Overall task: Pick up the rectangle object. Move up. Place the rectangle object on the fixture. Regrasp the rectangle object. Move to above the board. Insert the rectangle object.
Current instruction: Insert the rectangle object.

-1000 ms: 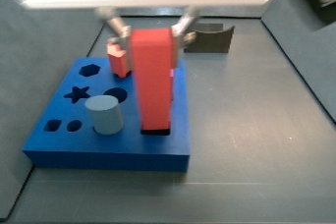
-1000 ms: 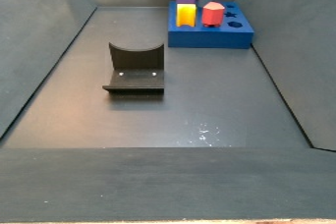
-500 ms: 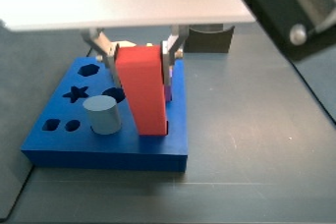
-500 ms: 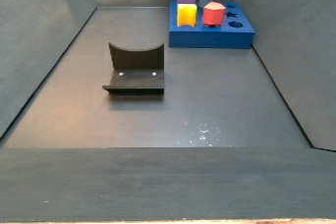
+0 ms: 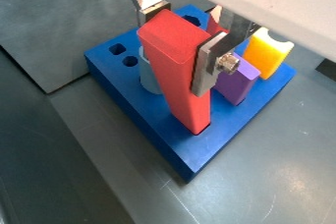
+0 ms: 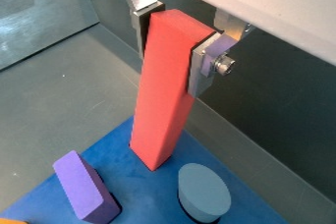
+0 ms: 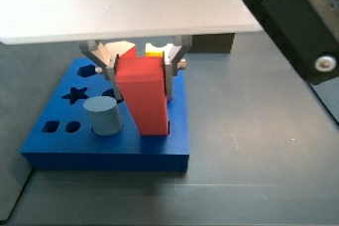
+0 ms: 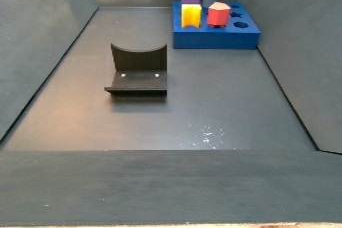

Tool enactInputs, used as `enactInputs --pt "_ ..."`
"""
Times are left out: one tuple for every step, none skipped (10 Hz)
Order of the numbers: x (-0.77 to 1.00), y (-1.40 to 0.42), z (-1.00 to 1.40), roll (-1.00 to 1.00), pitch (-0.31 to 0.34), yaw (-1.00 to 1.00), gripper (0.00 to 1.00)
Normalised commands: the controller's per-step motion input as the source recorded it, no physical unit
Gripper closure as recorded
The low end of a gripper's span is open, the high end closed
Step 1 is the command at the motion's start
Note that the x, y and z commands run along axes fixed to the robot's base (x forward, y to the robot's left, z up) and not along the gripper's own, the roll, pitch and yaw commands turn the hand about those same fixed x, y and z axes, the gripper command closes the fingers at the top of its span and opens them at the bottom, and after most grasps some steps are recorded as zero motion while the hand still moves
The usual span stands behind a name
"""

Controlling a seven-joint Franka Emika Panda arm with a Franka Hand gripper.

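The rectangle object [image 5: 178, 71] is a long red bar standing upright at the blue board [image 5: 197, 154], its lower end at the board's top face. My gripper [image 5: 180, 27] is shut on its upper part, a silver finger [image 5: 210, 61] flat against each side. The same grip shows in a wrist view, gripper [image 6: 174, 33] on the rectangle object [image 6: 163, 105] over the board [image 6: 138, 184]. In a side view the gripper [image 7: 138, 52] holds the rectangle object [image 7: 143, 96] over the board [image 7: 106, 149]. The fixture [image 8: 136, 69] stands empty mid-floor, away from the board [image 8: 214, 37].
A grey cylinder [image 7: 106, 118] stands in the board next to the bar. A purple block [image 5: 238, 83] and a yellow block [image 5: 269, 51] stand on its other side. A short red block [image 8: 217, 17] is also on the board. Dark walls enclose the floor.
The gripper has come down with the red bar; less of the bar shows above the board than a second ago. The fixture has not moved; the other blocks have shifted slightly with the board.
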Motion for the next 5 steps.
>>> enactInputs --pt "0.31 0.14 -0.88 -0.12 0.034 -0.12 1.0" --pt "0.35 0.51 -0.62 -0.22 0.091 -0.05 1.0" --pt "0.19 0.62 -0.45 -0.38 0.044 0.0 1.0" --pt "0.11 0.58 -0.49 -0.35 0.077 0.0 1.0" --pt "0.18 0.58 -0.46 -0.34 0.117 0.0 1.0"
